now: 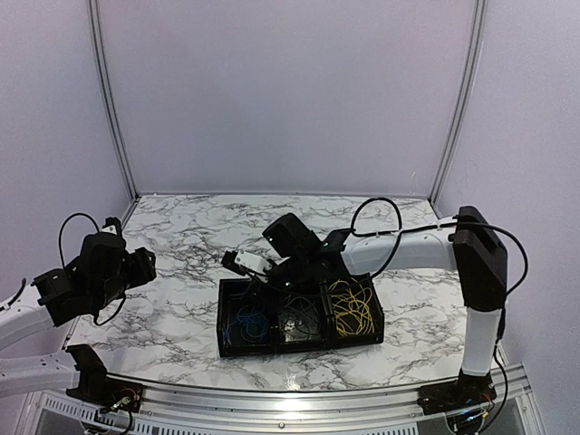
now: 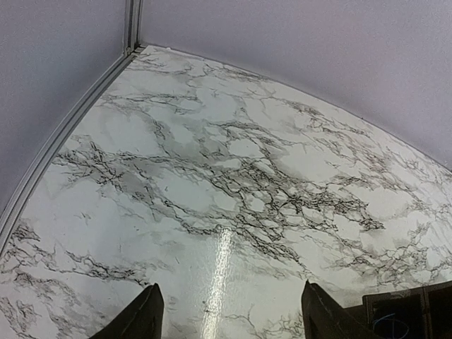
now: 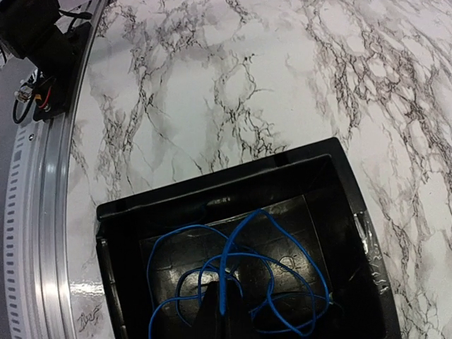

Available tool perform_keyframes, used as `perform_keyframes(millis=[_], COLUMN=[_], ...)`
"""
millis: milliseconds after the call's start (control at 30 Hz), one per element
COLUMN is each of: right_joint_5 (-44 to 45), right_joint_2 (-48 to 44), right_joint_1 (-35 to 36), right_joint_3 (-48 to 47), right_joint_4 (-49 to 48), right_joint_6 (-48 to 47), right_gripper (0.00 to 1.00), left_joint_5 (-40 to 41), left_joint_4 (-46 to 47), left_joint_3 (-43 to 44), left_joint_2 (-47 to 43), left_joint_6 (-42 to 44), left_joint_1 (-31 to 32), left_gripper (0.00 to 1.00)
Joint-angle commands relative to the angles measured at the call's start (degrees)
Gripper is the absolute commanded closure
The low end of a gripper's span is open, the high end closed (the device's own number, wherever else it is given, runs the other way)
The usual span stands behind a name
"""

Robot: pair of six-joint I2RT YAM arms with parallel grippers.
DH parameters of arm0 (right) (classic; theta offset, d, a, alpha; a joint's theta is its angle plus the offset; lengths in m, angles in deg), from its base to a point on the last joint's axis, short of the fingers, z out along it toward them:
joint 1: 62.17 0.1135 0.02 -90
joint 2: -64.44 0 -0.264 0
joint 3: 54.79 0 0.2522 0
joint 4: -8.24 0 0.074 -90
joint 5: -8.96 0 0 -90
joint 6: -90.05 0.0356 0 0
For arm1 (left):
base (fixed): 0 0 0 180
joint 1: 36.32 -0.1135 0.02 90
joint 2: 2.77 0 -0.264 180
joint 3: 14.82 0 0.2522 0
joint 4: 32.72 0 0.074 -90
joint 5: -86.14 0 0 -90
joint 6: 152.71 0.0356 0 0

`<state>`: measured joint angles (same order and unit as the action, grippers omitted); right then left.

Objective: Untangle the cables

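A black three-compartment tray sits on the marble table. It holds blue cables on the left, dark cables in the middle and yellow cables on the right. My right gripper hangs over the left compartment, shut on a strand of the blue cables, which loops loosely over the tray floor. My left gripper hovers open above bare marble well to the left of the tray, with nothing between its fingers.
The tray's corner shows at the lower right of the left wrist view. An aluminium rail runs along the table's near edge, with the left arm's base beside it. Purple walls close the back and sides.
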<state>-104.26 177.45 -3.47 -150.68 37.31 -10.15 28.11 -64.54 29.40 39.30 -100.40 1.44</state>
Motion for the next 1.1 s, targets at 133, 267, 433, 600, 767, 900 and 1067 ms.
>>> perform_keyframes(millis=[133, 267, 433, 600, 767, 900, 1067], right_joint_5=[5.24, 8.95, 12.31, 12.98, 8.94, 7.77, 24.53], right_joint_2=[-0.05, -5.0, -12.64, -20.68, -28.45, -33.31, -40.16], right_joint_1=[1.23, 1.24, 1.21, 0.08, -7.33, -17.15, -24.1], right_joint_3=[-1.91, -0.52, 3.7, 7.14, 9.85, 12.58, 16.53], right_joint_4=[1.01, 1.83, 2.95, 3.58, 3.73, 3.67, -1.16], right_joint_6=[-2.69, -6.29, -11.98, -12.83, -10.37, -6.66, -2.17], right_gripper=[0.96, 0.65, 0.38, 0.28, 0.26, 0.25, 0.23], left_joint_5=[0.92, 2.0, 3.26, 2.7, -6.5, -7.33, -5.48], left_joint_4=[-0.95, -1.0, -0.97, -1.02, -1.64, -0.91, 3.16], left_joint_3=[-0.71, -0.08, 1.41, 3.99, 10.88, 15.63, 18.81], left_joint_2=[-0.3, -0.98, -0.24, 4.24, 14.59, 19.34, 18.94], left_joint_6=[-0.38, 0.85, 2.5, 0.76, 5.53, 9.53, 14.68], left_joint_1=[-0.34, -0.37, -0.44, -0.85, -1.63, -1.63, -1.63], left_gripper=[0.29, 0.16, 0.01, 0.01, 0.01, 0.01, 0.01])
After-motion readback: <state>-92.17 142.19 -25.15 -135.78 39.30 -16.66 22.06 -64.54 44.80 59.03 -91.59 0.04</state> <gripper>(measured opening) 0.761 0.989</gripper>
